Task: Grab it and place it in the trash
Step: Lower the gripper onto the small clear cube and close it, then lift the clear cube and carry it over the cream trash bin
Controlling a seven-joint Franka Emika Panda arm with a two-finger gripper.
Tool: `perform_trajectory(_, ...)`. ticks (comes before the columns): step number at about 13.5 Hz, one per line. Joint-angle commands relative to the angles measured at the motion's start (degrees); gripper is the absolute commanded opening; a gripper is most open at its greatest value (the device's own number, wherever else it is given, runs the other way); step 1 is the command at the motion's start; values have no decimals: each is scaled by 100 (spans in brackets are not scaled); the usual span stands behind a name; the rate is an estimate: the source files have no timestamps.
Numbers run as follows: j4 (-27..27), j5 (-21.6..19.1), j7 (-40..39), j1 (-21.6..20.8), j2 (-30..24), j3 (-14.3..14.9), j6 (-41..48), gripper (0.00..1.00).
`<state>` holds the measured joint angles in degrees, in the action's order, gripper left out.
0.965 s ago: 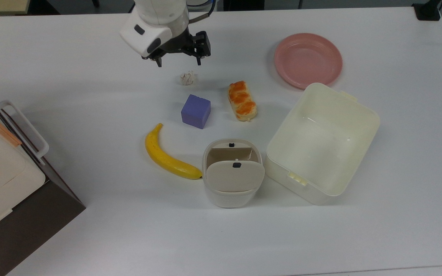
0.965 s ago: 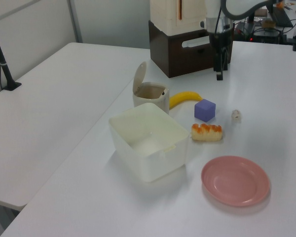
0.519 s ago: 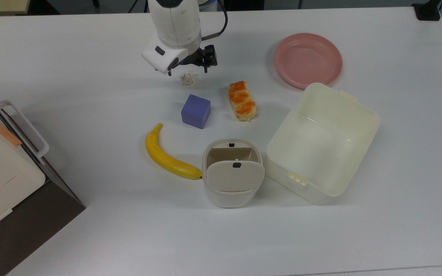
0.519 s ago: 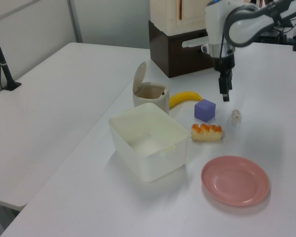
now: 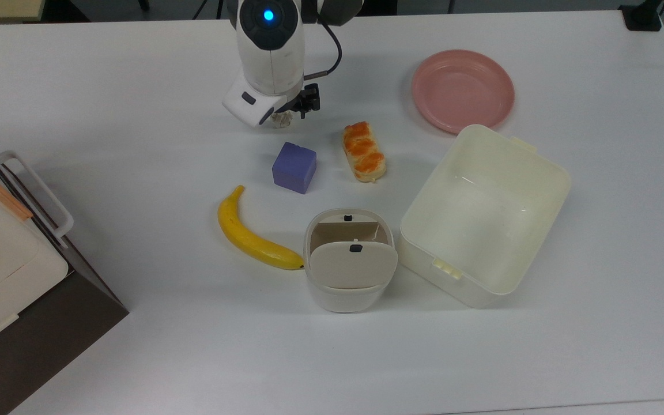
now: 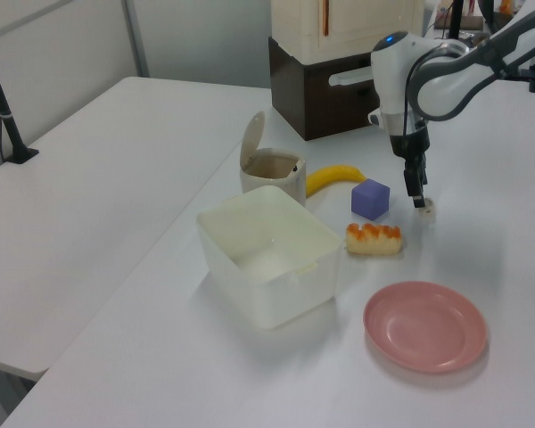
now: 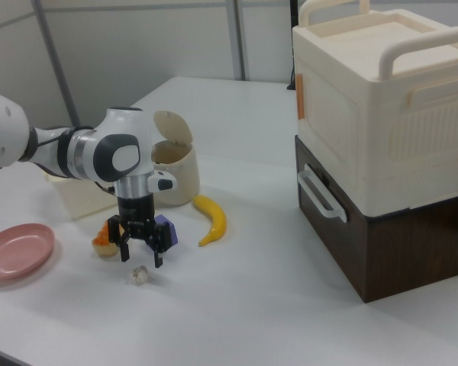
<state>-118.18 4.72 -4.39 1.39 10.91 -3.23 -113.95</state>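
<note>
I logged the end effector (image 7: 141,258) hanging just above the paper ball (image 7: 140,275), fingers spread wide and straddling the space over it, not touching it as far as the right view showed. The ball sat on the white counter (image 5: 136,115), near the purple cube (image 5: 294,167) but apart from it. In the top view the arm's white wrist covered most of the ball (image 5: 282,120), leaving a sliver at its lower edge, so finger spacing could not be judged there; the right view gave me the clear gap between both fingers. The left view put the fingertip close over the ball (image 6: 425,209), with the cube (image 6: 370,199) just to the left view's left and the orange-glazed pastry (image 6: 374,239) below it. Open counter lay on the ball's side away from the cube in the top view, toward the upper edge. The trash bin (image 5: 348,262) stood with its flap lid (image 5: 354,264) tipped up and the opening exposed, well apart from the ball, with the cube in between. A banana (image 5: 250,233) touched or nearly touched the bin on the top view's left, and the larger cream tub (image 5: 485,214) sat close on the top view's right. A pink plate (image 5: 462,89) lay past the tub.
</note>
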Motion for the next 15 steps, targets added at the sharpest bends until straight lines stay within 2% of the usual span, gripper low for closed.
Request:
perform_trajectory(1, -249, 266, -88, -121, 42, 24, -172, 85)
perform_trajectory(2, -249, 275, -88, -147, 51, 24, -172, 78)
perform_trajectory(4, -249, 284, -280, -147, 51, 24, -154, 49)
perform_trajectory(5, -249, 284, -508, -147, 51, 24, -128, 30)
perform_trajectory(8, -188, 275, -537, -147, 16, 24, -128, 6)
perform_trajectory(10, -118, 266, -510, -156, -19, 24, -128, 6)
perform_trajectory(11, 91, 266, -475, -165, -45, 24, -110, 6)
perform_trajectory(14, 908, 178, -362, -174, -28, 15, -171, 10)
perform_trajectory(15, 1398, 152, -239, -174, 24, 7, -267, 10)
